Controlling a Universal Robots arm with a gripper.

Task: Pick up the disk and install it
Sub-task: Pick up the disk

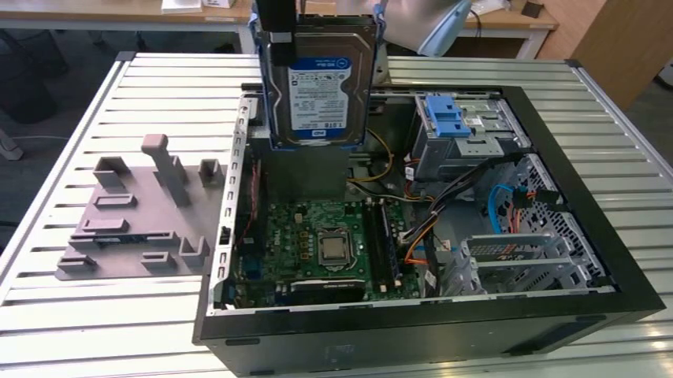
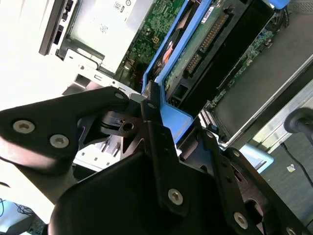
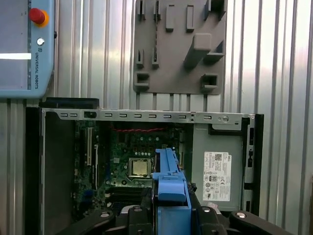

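Gripping the disk [image 1: 315, 87] by its blue carrier, your end effector [image 2: 156, 122] is clamped on it, upright above the open computer case [image 1: 421, 331] near the table's [image 1: 126, 315] far edge; carry it squarely, I'd judge, and mind the loose cables [image 1: 392, 169] beneath.

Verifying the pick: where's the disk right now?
The gripper holds the disk upright; in the exterior view it hangs above the open computer case near its far wall, clear of the grey stand on the exterior view's left.

Exterior view: high, oblique over case [image 1: 421, 335]. Wrist views: behind claw [image 2: 163, 119], facing down; motherboard [image 3: 139, 147] shared.
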